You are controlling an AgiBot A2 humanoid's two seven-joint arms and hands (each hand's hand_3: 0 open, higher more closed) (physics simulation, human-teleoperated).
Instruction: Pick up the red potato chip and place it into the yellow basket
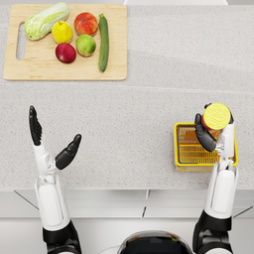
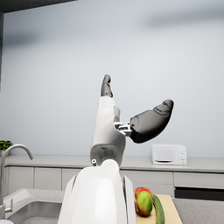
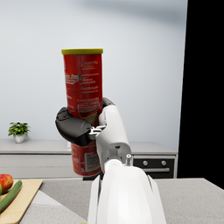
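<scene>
The speckled grey counter [image 1: 149,74] is bare around the yellow wire basket [image 1: 184,149] near its front edge at four o'clock. The wooden cutting board [image 1: 30,69] of produce sits well apart at eleven o'clock. The right hand [image 1: 211,134] grips the upright red cylindrical chip can [image 3: 83,87] above the basket; transport looks done, so lowering and releasing come next. The left hand [image 1: 49,141] hangs open, holding nothing.

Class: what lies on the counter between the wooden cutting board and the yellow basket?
Nothing: the head view shows bare speckled countertop between the wooden cutting board and yellow wire basket.
</scene>
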